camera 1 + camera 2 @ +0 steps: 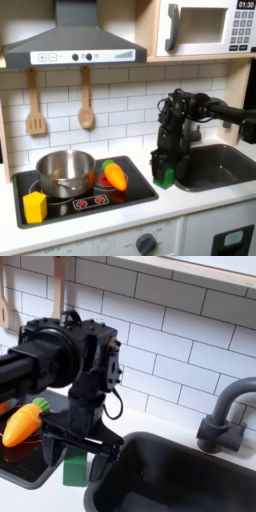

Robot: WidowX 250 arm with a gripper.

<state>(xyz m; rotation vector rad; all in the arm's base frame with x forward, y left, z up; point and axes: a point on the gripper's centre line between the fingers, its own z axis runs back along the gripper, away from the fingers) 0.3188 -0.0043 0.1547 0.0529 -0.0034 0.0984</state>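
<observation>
Microwave (205, 27) display, first exterior view: digits, roughly "01:30".

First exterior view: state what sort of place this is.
Probably a toy play kitchen: a black stovetop carrying a shiny steel pot, a dark sink basin, and a white microwave overhead.

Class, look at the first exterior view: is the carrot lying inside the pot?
No, the carrot lies on the stovetop beside the pot, to its right in the first exterior view.
</observation>
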